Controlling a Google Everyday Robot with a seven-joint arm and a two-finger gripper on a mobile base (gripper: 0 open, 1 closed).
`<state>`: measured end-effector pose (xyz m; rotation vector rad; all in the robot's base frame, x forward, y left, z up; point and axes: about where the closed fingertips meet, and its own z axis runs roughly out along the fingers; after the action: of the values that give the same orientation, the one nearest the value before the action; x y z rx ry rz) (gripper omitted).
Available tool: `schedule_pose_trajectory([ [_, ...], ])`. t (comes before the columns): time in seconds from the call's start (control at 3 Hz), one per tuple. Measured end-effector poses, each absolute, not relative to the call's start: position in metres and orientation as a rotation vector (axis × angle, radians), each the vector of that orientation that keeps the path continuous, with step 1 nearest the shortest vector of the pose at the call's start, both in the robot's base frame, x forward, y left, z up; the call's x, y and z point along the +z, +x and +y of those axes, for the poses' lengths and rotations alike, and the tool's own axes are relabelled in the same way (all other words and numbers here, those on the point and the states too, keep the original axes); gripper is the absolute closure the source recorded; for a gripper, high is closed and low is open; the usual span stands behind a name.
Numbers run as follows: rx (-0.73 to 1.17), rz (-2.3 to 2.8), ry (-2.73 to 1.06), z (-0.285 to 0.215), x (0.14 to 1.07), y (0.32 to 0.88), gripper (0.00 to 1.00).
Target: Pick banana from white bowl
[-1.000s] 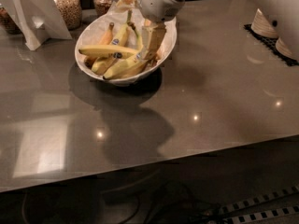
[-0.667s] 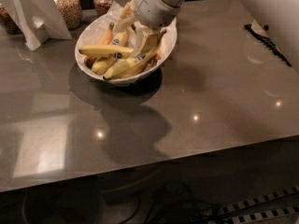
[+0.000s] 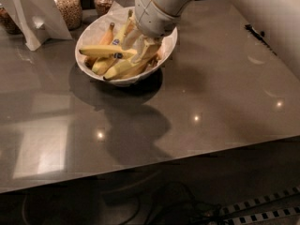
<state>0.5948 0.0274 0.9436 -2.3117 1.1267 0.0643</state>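
- A white folded card (image 3: 37, 13) stood at the far left of the grey desk (image 3: 211, 107), with two glass jars (image 3: 68, 4) of dry goods just beside it at the back edge.
- The white bowl (image 3: 95, 28) sat on the desk right of the jars, and several bananas (image 3: 105, 52) lay in it, none lifted clear.
- The claw (image 3: 140, 43) was down inside the bowl's right half, its two fingers apart and reaching in among the bananas. Which banana lay between them could not be told.
- By my reading the approach and reach into the bowl were done. Closing on one banana, lifting it over the rim and carrying it away were left.
- No banana lay on the desk to the right of the bowl.
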Motion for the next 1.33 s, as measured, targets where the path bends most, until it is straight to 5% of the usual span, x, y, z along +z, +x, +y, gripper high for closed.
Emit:
schedule_pose_trajectory([
  [1.33,0.061,1.147,-2.357,0.018,0.915,0.606,0.46],
])
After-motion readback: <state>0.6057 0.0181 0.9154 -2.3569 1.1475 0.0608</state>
